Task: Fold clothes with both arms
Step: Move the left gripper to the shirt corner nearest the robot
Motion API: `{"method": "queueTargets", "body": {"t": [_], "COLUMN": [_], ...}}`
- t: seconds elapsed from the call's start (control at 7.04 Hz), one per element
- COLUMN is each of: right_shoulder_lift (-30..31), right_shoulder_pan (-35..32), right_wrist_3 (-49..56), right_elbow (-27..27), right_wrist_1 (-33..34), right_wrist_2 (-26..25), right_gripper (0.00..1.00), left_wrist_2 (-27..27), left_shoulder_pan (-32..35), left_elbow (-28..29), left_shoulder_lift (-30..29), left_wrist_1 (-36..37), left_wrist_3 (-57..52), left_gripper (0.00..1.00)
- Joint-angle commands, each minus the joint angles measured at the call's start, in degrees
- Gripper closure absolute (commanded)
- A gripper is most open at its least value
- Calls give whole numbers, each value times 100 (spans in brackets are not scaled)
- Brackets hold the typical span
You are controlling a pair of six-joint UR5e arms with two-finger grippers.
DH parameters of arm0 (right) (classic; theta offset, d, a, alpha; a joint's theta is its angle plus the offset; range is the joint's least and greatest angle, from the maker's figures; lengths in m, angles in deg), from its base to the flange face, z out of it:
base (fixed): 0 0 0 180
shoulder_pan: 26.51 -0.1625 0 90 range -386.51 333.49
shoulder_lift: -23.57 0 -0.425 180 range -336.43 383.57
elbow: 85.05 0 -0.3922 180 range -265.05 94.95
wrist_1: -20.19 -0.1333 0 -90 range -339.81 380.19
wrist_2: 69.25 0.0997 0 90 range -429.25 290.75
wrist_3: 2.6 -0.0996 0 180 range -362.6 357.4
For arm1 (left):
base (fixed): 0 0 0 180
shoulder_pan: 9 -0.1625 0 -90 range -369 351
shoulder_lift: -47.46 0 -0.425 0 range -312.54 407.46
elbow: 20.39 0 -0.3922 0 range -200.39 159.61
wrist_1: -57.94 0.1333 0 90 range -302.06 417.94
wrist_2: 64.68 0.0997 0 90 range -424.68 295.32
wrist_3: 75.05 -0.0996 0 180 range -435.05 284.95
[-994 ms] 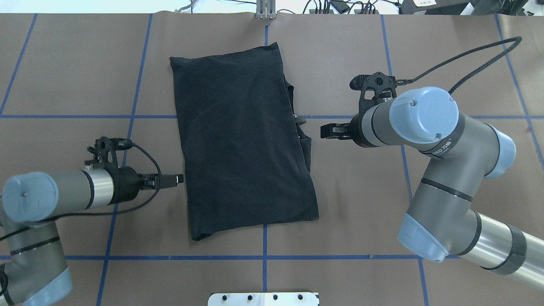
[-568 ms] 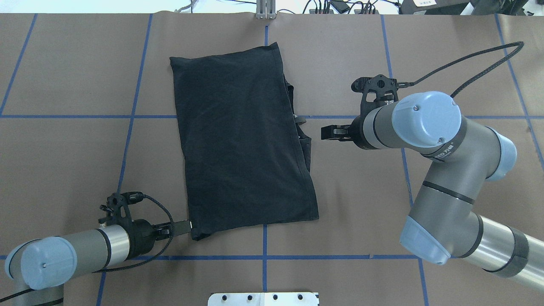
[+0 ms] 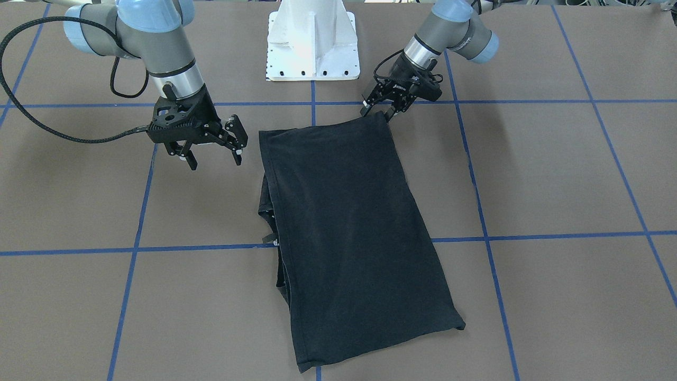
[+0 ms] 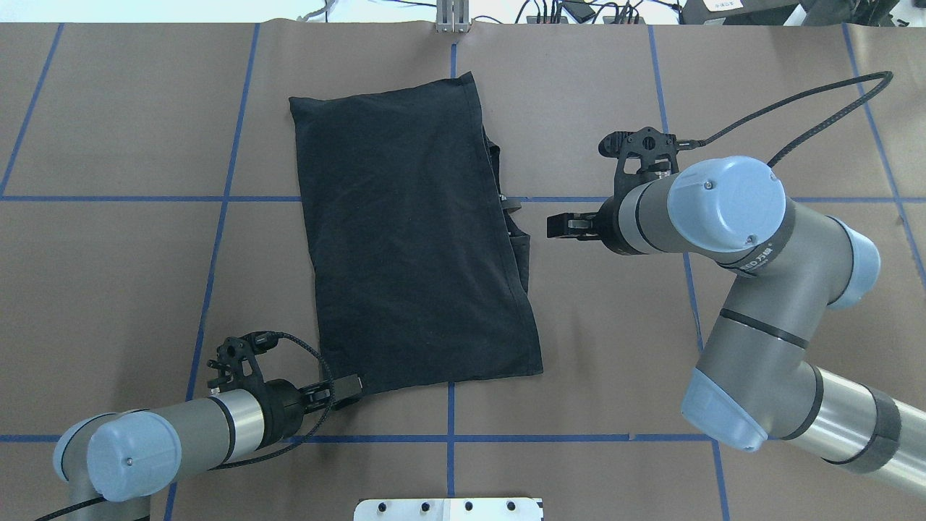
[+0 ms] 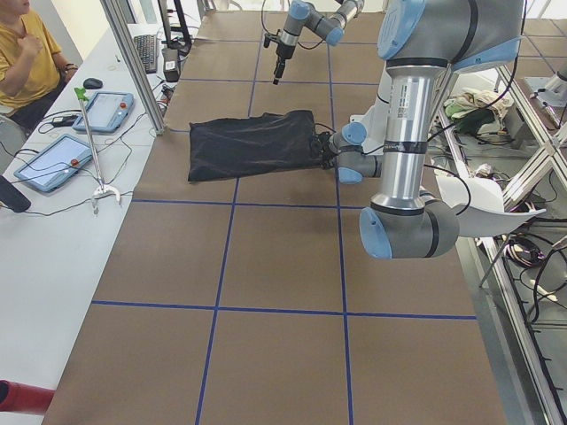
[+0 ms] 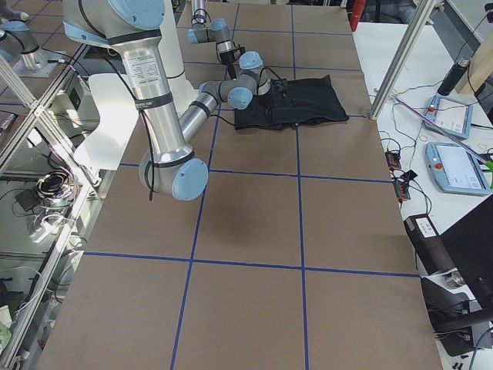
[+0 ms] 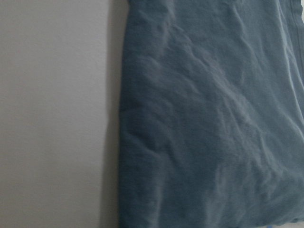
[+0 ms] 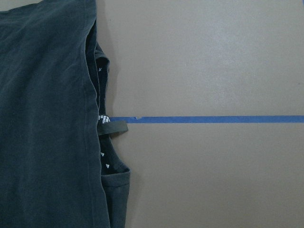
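The clothes are one black T-shirt (image 4: 412, 239), folded into a long rectangle with its plain side up, lying flat mid-table (image 3: 349, 222). My left gripper (image 4: 354, 385) sits low at the shirt's near-left corner. In the front-facing view the left gripper (image 3: 377, 114) looks open, its fingers either side of that corner. The left wrist view is partly filled with cloth (image 7: 213, 118) and shows no fingers. My right gripper (image 4: 551, 225) hovers open just off the shirt's right edge, holding nothing (image 3: 214, 159). The collar and a small label (image 8: 113, 127) stick out of that edge.
The brown table carries blue tape lines (image 4: 450, 405). The white pedestal base (image 3: 312, 47) stands at the robot's side. A person (image 5: 27, 53) sits beyond the far edge beside tablets (image 5: 53, 159) and cables. A metal post (image 4: 452, 14) stands at the far edge.
My left arm swung down along the shirt's left edge toward the robot, and its gripper now covers the near-left corner. The right arm has barely moved.
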Motion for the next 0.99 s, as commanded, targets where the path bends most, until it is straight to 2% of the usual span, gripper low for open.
{"method": "queueTargets", "body": {"t": [0.0,0.14,0.28,0.43,0.57,0.85], "right_shoulder_lift": [-6,-6,-6,-6,-6,-6], "right_shoulder_pan": [0,0,0,0,0,44], "right_wrist_3": [-6,3,3,3,-6,-6], "right_elbow": [-3,-3,-3,-3,-3,-12], "right_wrist_1": [0,0,0,0,0,0], "right_wrist_2": [-3,-3,-12,-12,-12,-12], "right_gripper": [0,0,0,0,0,0], "left_wrist_2": [2,2,2,2,2,2], "left_shoulder_pan": [-3,-3,-3,6,15,24], "left_elbow": [12,12,3,-23,-32,-41], "left_shoulder_lift": [15,32,24,33,33,59], "left_wrist_1": [47,56,56,56,56,56], "left_wrist_3": [31,31,31,31,31,14], "left_gripper": [17,17,30,74,100,100]}}
